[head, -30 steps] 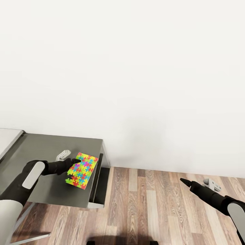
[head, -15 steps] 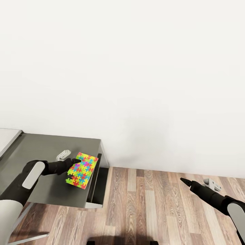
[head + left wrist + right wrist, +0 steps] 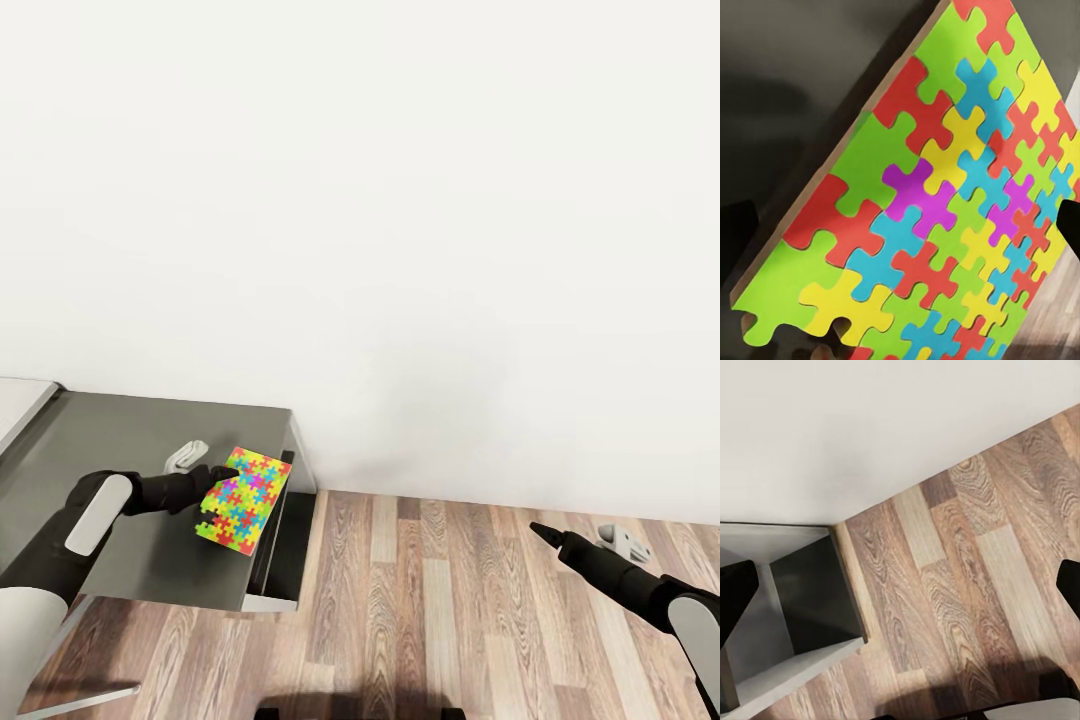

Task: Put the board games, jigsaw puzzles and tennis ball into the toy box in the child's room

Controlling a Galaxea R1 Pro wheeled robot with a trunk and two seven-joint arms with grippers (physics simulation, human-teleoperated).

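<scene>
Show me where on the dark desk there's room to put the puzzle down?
The dark grey desk top is bare between the wall and the left end effector, and again along its near edge. It is crowded only at the right end, where the jigsaw puzzle is held.

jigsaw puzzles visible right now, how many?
1. The jigsaw puzzle is held in the left gripper above the dark grey table section, near its right end. A second may be out of frame.
</scene>
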